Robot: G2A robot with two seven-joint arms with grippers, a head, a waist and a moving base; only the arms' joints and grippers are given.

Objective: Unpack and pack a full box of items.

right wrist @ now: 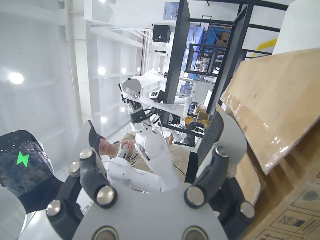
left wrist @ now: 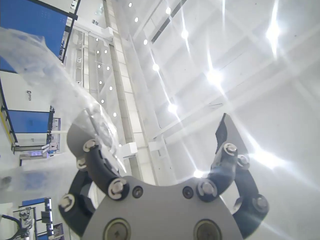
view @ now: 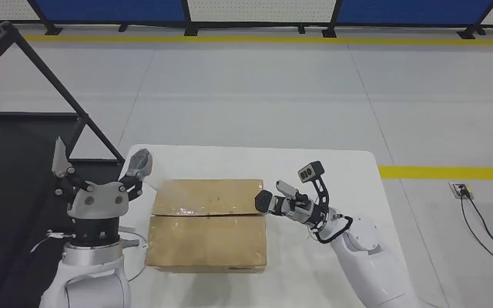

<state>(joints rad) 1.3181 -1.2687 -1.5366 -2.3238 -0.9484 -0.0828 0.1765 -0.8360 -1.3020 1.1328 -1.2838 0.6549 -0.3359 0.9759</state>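
Your closed box [view: 208, 231] sits on the worktop [view: 323, 169] between two open tools, so shed the clear tape [left wrist: 62, 83] clinging to your left tool [left wrist: 153, 131] before your right tool [right wrist: 153, 126] lifts a flap [view: 208, 196].

A white table [view: 347, 162] stands on grey floor crossed by a yellow line [view: 431, 172], blue panels [view: 108, 9] behind.
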